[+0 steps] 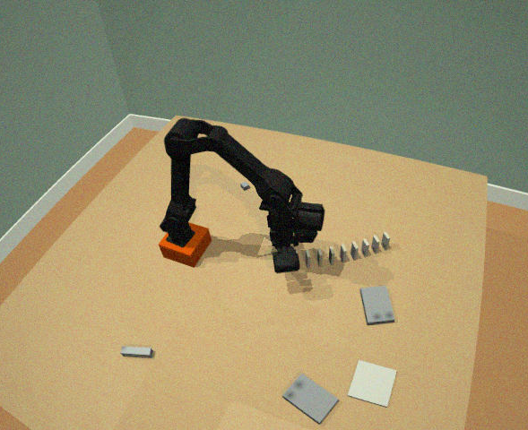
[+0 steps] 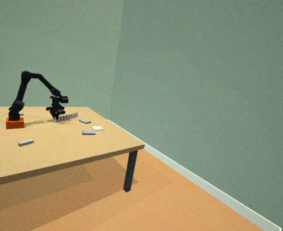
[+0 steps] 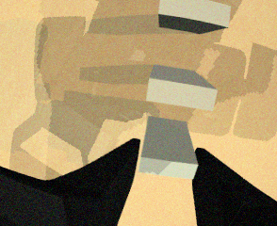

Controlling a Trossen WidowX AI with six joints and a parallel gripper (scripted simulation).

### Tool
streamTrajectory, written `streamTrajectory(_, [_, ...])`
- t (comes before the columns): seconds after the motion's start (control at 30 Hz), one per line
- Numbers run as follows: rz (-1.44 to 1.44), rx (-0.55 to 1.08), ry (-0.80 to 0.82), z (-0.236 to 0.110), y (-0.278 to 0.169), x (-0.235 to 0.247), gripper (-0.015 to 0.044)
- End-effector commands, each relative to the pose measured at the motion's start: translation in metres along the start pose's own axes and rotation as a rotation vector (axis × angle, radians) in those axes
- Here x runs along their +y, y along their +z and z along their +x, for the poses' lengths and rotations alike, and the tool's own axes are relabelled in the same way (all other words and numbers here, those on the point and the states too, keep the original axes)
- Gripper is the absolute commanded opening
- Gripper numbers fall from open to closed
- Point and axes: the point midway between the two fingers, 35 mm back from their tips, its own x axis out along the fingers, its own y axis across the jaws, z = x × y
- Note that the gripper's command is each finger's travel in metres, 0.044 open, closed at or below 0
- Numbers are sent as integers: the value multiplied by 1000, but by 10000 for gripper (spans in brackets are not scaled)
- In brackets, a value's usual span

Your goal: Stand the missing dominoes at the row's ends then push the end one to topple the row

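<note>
My gripper (image 2: 55,117) (image 3: 169,145) is low at the near-base end of the row, its fingers slightly parted around a grey domino (image 3: 167,134). A thin gap shows at the domino's left side in the wrist view. It looks upright at table level; its base contact is unclear, and the gripper hides it in the top view. The neighbouring standing domino (image 3: 182,94) is close in front, apart from it. The row runs on with several upright dominoes to the far end domino (image 1: 385,239). Another small grey block (image 1: 245,185) lies behind the arm.
Two grey slabs (image 1: 377,304) (image 1: 310,399) and a white square (image 1: 373,382) (image 2: 97,128) lie on the near side of the row. A grey bar (image 1: 136,352) (image 2: 26,143) lies at the front left. The orange base (image 1: 177,254) (image 2: 15,123) carries the arm.
</note>
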Motion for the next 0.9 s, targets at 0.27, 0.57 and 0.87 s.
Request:
streamTrajectory(0.27, [-5,3,3,2,0,0,422])
streamTrajectory(0.57, [-2,1,1,-70,8,-3,440])
streamTrajectory(0.87, [16,0,0,-127,0,-1,414])
